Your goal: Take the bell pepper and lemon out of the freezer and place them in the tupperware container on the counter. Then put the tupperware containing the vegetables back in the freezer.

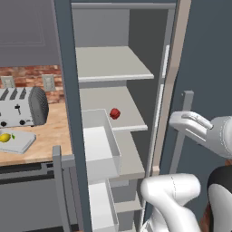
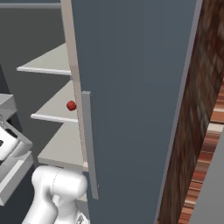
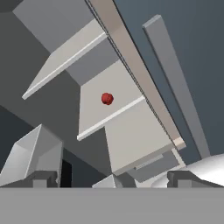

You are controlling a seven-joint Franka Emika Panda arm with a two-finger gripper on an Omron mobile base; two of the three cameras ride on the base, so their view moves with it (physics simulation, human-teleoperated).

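With the lemon (image 1: 5, 137) already laid in the container (image 1: 20, 143) on the counter (image 1: 50, 131) at the frame's left, the pepper (image 1: 115, 113) was left mid-frame on a freezer (image 1: 68, 90) shelf, the gripper (image 3: 111, 178) spread empty, nothing returned.

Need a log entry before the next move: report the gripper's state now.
Gripper: open and holding nothing, aimed at the bell pepper on the freezer shelf.
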